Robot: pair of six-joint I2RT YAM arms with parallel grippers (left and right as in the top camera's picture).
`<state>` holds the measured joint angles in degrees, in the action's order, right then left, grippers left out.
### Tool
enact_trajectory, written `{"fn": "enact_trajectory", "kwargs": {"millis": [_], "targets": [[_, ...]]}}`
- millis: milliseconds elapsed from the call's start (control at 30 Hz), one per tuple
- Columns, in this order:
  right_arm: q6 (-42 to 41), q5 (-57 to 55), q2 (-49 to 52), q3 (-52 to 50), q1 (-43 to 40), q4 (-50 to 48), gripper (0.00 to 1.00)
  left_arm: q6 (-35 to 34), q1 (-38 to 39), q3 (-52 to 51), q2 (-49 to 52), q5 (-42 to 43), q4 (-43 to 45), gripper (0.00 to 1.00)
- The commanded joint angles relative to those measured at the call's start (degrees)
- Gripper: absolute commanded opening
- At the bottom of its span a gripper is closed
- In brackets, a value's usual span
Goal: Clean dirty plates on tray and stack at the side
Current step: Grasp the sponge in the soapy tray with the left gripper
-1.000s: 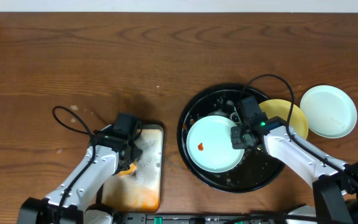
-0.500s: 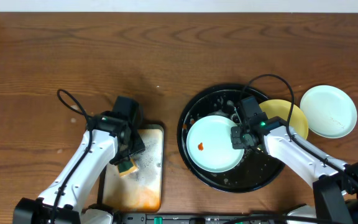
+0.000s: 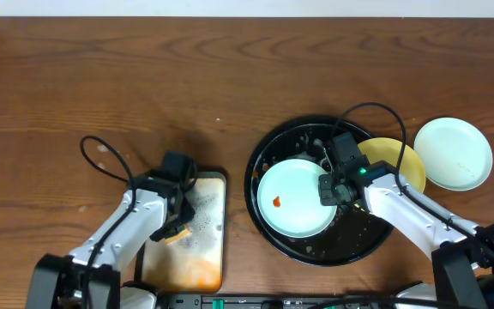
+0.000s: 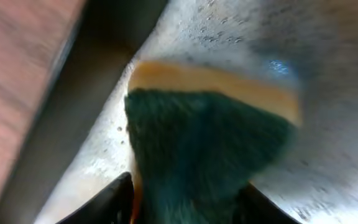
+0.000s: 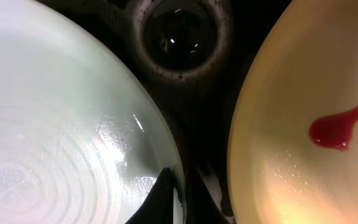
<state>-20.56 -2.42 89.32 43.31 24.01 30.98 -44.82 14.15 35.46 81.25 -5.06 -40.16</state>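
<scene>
A pale mint-blue plate [image 3: 297,197] with a red sauce spot [image 3: 279,202] lies in the round black tray [image 3: 264,150]. My right gripper [image 3: 331,190] is shut on its right rim; the right wrist view shows the fingers [image 5: 165,194] pinching that edge [image 5: 55,124]. A yellow plate [image 3: 394,161] with a sauce smear [image 5: 337,127] rests on the tray's right side, partly under my arm. Another mint plate [image 3: 453,153] sits on the table at the far right. My left gripper [image 3: 174,219] is down on the green-and-yellow sponge [image 4: 204,137], which fills the gap between its fingers [image 4: 114,200].
The sponge lies on a rectangular, stained metal tray [image 3: 208,257] at the lower left. Soapy flecks and dark water cover the black tray's floor [image 5: 182,43]. Cables loop from both arms over the wooden table [image 3: 101,163].
My left gripper lifted off the metal tray, opened, then came back down with its fingers around the sponge. The right arm and the plates have not moved.
</scene>
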Motion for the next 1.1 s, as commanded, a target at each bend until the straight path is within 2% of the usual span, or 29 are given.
{"fn": "enact_trajectory", "kwargs": {"millis": [0, 100, 133, 267, 433, 500, 567, 600, 667, 733, 767, 800, 967, 1000, 1067], "targets": [[-1.3, -0.8, 1.1, -1.5, -0.1, 0.5, 0.03, 1.4, 0.1, -1.7, 2.3, 1.3, 1.6, 0.28], [-1.3, -0.8, 1.1, -1.5, -0.1, 0.5, 0.03, 6.3, 0.1, -1.2, 1.9, 6.9, 3.3, 0.15], [-1.3, -0.8, 1.1, -1.5, -0.1, 0.5, 0.03, 7.7, 0.1, -0.5, 1.7, 8.1, 3.1, 0.14], [-1.3, -0.8, 1.1, -1.5, -0.1, 0.5, 0.03, 16.5, 0.1, 2.6, 0.5, 15.3, 2.6, 0.14], [-1.3, -0.8, 1.1, -1.5, -0.1, 0.5, 0.03, 22.4, 0.1, 3.9, -1.3, 18.8, 0.9, 0.17], [-1.3, -0.8, 1.1, -1.5, -0.1, 0.5, 0.03, 24.3, 0.1, 3.9, -1.2, 18.7, 0.1, 0.27], [-1.3, -0.8, 1.1, -1.5, -0.1, 0.4, 0.04, 24.4, 0.1, 3.8, -1.2, 17.6, -0.4, 0.53], [-1.3, -0.8, 1.1, -1.5, -0.1, 0.3, 0.04, 24.0, 0.1, 3.8, -1.2, 17.0, -0.7, 0.57], [-1.3, -0.8, 1.1, -1.5, -0.1, 0.2, 0.04, 21.6, 0.1, 3.8, -1.2, 14.7, -1.1, 0.71], [-1.3, -0.8, 1.1, -1.5, -0.1, 0.2, 0.04, 19.8, 0.1, 3.8, -1.2, 13.1, -1.0, 0.71], [-1.3, -0.8, 1.1, -1.5, -0.1, 0.2, 0.04, 19.6, 0.1, 3.7, -1.2, 13.0, -0.8, 0.7], [-1.3, -0.8, 1.1, -1.5, -0.1, 0.2, 0.04, 19.7, 0.1, 3.7, -1.2, 13.0, -0.5, 0.64], [-1.3, -0.8, 1.1, -1.5, -0.1, 0.1, 0.04, 20.1, 0.2, 2.2, -0.9, 13.2, 1.9, 0.34], [-1.3, -0.8, 1.1, -1.5, -0.1, 0.0, 0.04, 20.9, 0.5, 1.9, -0.6, 13.2, 2.4, 0.25], [-1.3, -0.8, 1.1, -1.5, -0.1, 0.0, 0.04, 21.8, 1.4, 1.4, 0.3, 13.0, 3.6, 0.15]]}}
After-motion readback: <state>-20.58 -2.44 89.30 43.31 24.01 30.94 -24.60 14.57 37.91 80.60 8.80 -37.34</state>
